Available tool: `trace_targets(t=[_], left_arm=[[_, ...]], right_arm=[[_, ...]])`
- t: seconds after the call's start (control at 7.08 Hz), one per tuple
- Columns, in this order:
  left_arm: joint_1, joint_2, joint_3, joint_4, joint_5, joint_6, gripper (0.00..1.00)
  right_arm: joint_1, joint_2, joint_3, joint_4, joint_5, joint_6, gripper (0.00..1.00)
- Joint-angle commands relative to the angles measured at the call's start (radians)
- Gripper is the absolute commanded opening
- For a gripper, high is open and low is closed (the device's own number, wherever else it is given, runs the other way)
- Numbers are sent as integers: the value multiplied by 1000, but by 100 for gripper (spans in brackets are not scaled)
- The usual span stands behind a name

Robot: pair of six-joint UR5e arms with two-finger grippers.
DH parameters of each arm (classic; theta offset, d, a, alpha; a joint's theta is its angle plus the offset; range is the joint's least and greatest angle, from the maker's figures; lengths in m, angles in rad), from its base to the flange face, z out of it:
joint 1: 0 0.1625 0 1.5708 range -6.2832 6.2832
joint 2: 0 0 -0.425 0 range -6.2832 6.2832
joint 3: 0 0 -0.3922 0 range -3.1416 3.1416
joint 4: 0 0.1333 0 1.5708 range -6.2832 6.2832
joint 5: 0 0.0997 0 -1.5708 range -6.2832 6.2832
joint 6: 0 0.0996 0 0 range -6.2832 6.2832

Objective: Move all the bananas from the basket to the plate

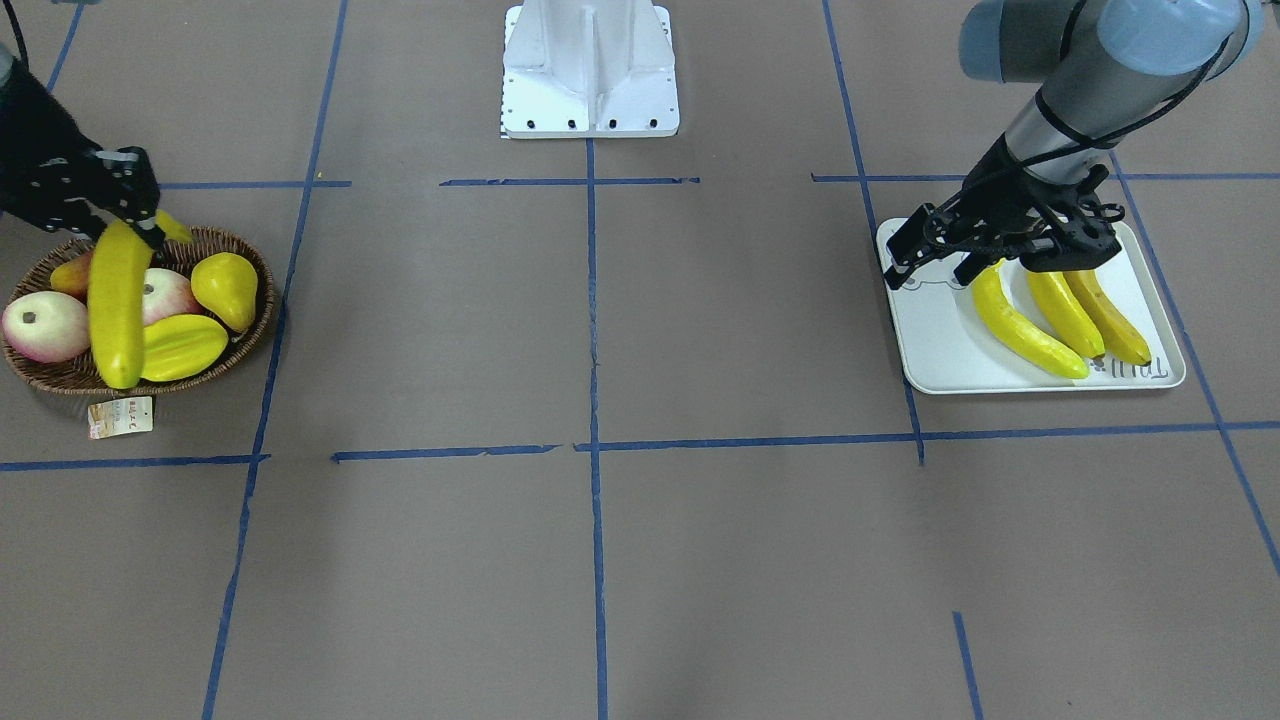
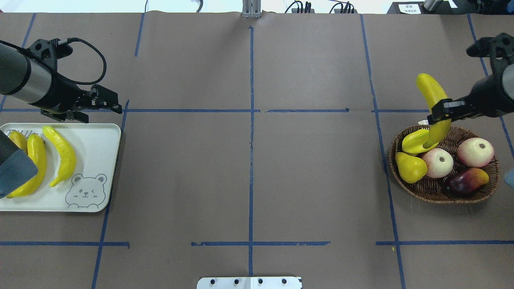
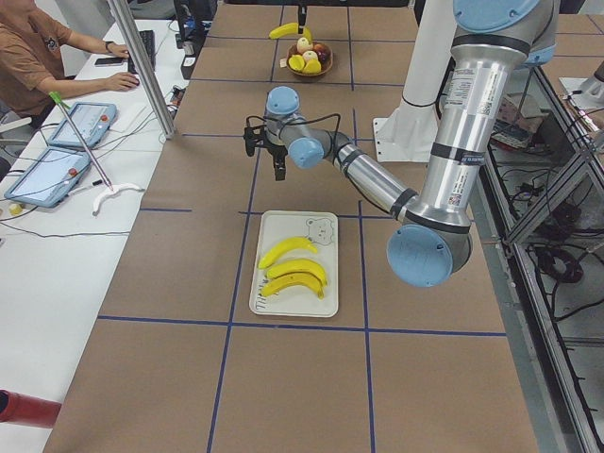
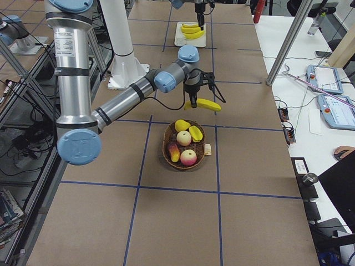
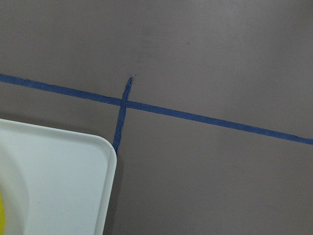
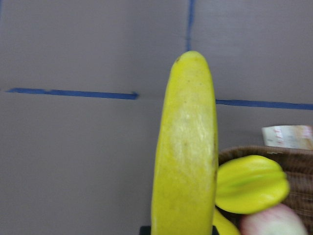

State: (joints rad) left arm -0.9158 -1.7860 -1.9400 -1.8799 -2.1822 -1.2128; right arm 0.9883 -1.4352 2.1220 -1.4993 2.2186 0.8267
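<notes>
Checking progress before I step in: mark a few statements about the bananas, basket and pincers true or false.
1. Three bananas lie on the plate. True.
2. The right pincer holds a fourth banana up, near the basket. True.
3. The left pincer grips a banana. False: it is open and empty, near the plate's corner.
4. The basket is empty. False: apples, a pear and a starfruit lie in it.

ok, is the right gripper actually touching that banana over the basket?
Touching. The overhead view shows the right gripper clamped across the middle of the banana, with no gap between them.
</notes>
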Motion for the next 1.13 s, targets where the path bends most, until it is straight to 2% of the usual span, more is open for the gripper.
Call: trace_targets(t=[0.0, 0.14, 0.28, 0.42, 0.57, 0.71, 0.85, 0.99], left_arm=[[0, -9, -26, -7, -4, -24, 100], [2, -21, -49, -42, -5, -78, 100], [2, -53, -53, -120, -28, -168, 99], [3, -64, -37, -236, -69, -250, 99], [27, -72, -33, -345, -71, -368, 99], [53, -107, -30, -402, -64, -475, 99], [77, -154, -24, -435, -56, -563, 99], [83, -212, 8, -436, -38, -602, 99]], right_arm=[[-144, 274, -94, 10, 15, 237, 0], [-193, 353, -131, 51, 9, 321, 1], [-230, 367, -151, 161, 7, 336, 2], [-278, 366, -151, 254, -46, 406, 2], [-357, 371, -151, 319, -165, 458, 2], [-420, 372, -151, 391, -277, 497, 2], [-463, 372, -151, 477, -321, 546, 2], [-496, 377, -149, 508, -359, 560, 2]])
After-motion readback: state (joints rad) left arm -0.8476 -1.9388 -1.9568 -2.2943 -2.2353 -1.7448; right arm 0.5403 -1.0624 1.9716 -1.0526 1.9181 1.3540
